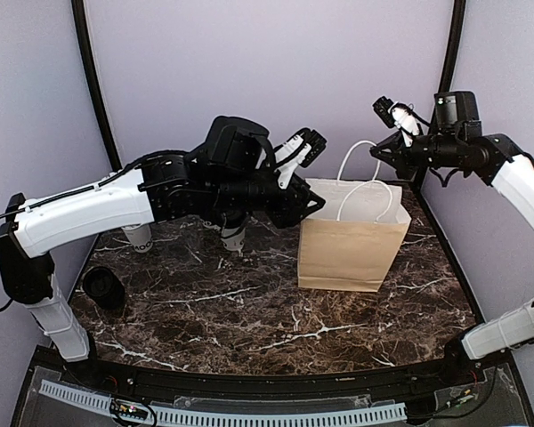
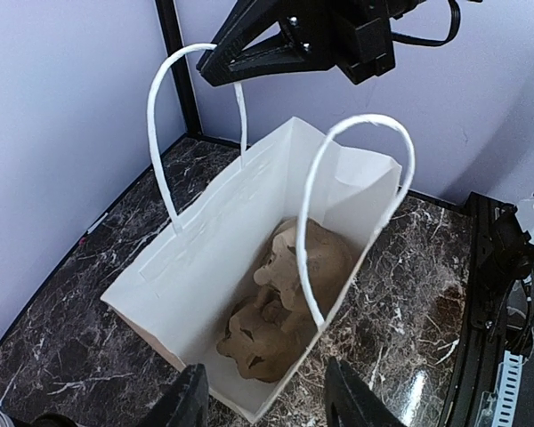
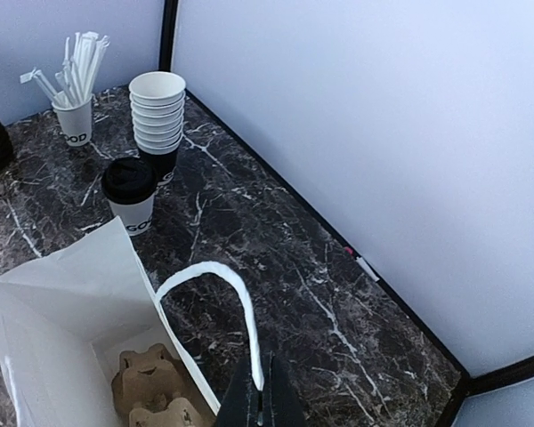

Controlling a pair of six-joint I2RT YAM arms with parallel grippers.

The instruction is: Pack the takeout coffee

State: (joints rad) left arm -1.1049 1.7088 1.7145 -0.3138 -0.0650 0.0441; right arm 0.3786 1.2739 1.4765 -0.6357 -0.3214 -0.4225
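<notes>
The lidded coffee cup (image 3: pixel 133 216) is set on the tabletop (image 3: pixel 276 267) to the left of the paper bag (image 3: pixel 71 267). It is judged light and crushable, best gripped gently below the lid (image 3: pixel 127 178). "GOD" can be read on it. The left claw (image 2: pixel 267 396) is partly open, empty; the right claw (image 3: pixel 258 405) is pinched on a bag handle (image 3: pixel 209 269).

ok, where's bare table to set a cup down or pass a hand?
Bare: the front strip of table between the bag and the near edge. Crowded: back left, lidded cup, cup stack, straw cup, under the left arm.
</notes>
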